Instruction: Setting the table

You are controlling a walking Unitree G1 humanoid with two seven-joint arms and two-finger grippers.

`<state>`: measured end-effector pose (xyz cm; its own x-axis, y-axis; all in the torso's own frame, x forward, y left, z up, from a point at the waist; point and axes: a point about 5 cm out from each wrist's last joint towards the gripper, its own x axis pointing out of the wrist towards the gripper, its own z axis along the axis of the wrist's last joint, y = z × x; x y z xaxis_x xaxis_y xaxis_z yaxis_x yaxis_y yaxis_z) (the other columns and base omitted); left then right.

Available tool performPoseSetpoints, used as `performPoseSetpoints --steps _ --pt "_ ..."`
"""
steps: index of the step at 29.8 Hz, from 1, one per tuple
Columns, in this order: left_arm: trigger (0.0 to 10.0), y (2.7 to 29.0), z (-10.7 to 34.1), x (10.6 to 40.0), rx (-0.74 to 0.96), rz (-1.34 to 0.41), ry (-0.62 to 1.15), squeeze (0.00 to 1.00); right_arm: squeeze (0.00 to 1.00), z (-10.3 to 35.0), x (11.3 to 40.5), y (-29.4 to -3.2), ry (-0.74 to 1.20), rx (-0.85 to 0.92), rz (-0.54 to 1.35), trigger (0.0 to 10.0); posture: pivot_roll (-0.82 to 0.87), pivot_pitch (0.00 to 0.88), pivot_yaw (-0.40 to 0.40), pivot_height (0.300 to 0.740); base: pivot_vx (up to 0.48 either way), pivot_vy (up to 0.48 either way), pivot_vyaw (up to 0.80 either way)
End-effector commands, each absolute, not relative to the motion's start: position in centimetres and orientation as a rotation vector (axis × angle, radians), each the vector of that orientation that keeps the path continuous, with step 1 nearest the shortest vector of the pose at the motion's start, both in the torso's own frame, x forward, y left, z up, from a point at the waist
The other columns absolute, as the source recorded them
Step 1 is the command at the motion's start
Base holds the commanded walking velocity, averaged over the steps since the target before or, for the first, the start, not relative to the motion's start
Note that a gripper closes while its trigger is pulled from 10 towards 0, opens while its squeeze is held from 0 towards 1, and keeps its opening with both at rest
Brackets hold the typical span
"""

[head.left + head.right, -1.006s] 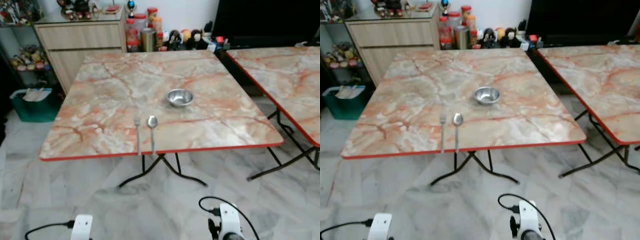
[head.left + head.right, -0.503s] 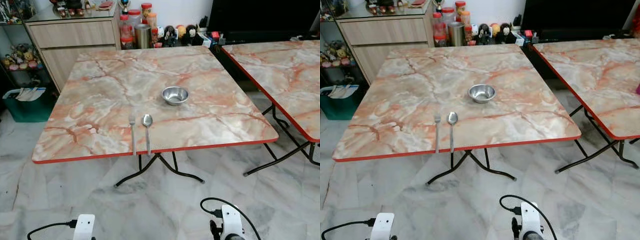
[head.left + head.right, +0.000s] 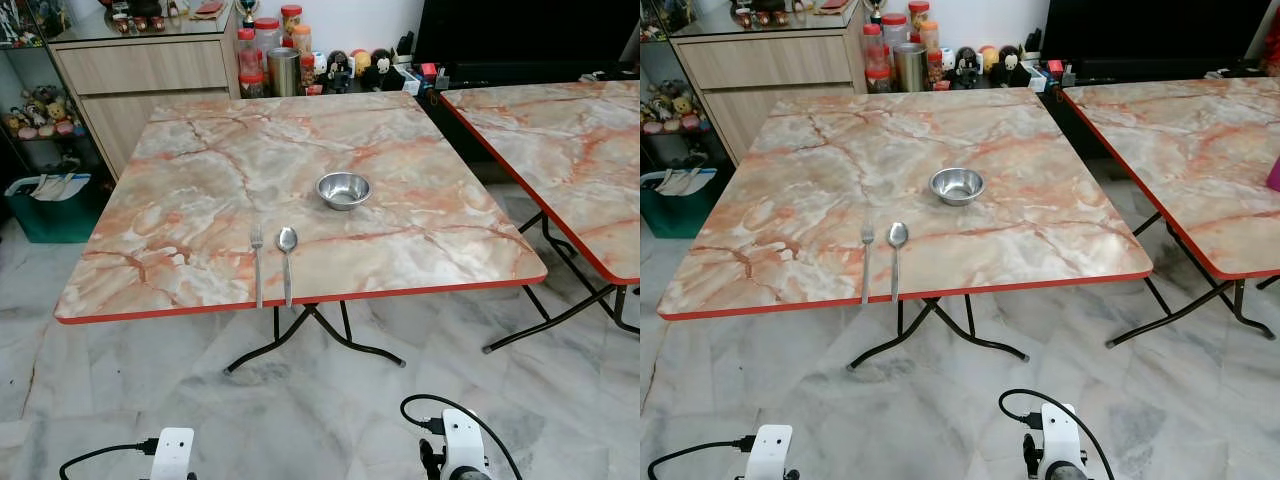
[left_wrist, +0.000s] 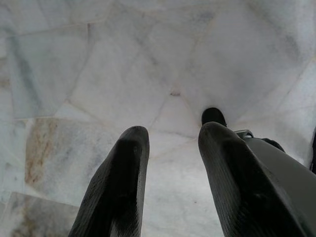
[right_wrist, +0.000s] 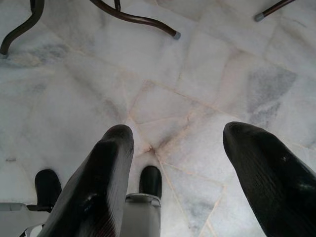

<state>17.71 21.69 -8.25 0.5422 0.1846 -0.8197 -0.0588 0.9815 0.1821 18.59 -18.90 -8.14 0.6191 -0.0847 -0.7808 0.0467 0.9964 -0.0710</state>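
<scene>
A marble-patterned folding table (image 3: 200,190) with a red edge stands ahead of me. On it a small steel bowl (image 3: 343,189) sits near the middle. A fork (image 3: 257,262) and a spoon (image 3: 287,260) lie side by side near the front edge, handles toward me. Both arms hang low over the floor. My left gripper (image 4: 170,143) is open with nothing between its fingers, above pale marble tiles. My right gripper (image 5: 177,143) is open too, wide apart, also over bare floor.
A second marble table (image 3: 570,130) stands to the right, a narrow gap between the two. Behind are a wooden cabinet (image 3: 150,70), jars and figurines (image 3: 300,60), a dark screen (image 3: 520,40). A green bin (image 3: 45,205) sits at left. Table legs (image 3: 320,335) cross underneath.
The whole picture has shifted: the table now sits slightly further left in view, so the camera moved. Bowl, fork and spoon keep their places on the table.
</scene>
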Motion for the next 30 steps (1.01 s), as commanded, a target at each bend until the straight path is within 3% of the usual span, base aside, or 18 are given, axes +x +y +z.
performPoseSetpoints --steps 1,19,30 --pt "10.0 21.44 -8.41 17.48 0.149 0.124 0.997 0.00 0.00 -8.21 18.45 -19.02 0.912 -0.051 -0.074 10.0 -0.04 0.000 -0.003 0.740 0.000 -0.270 0.00" --pt "10.0 21.43 -8.64 16.97 0.156 0.130 1.010 0.00 0.00 -8.09 18.72 -18.98 0.910 -0.072 -0.048 10.0 -0.03 0.000 -0.013 0.740 0.000 -0.303 0.00" --pt "10.0 21.63 -8.50 17.21 0.133 0.158 1.006 0.00 0.00 -8.03 18.86 -18.91 0.906 -0.072 -0.046 10.0 -0.03 0.000 -0.012 0.740 0.000 0.027 0.00"
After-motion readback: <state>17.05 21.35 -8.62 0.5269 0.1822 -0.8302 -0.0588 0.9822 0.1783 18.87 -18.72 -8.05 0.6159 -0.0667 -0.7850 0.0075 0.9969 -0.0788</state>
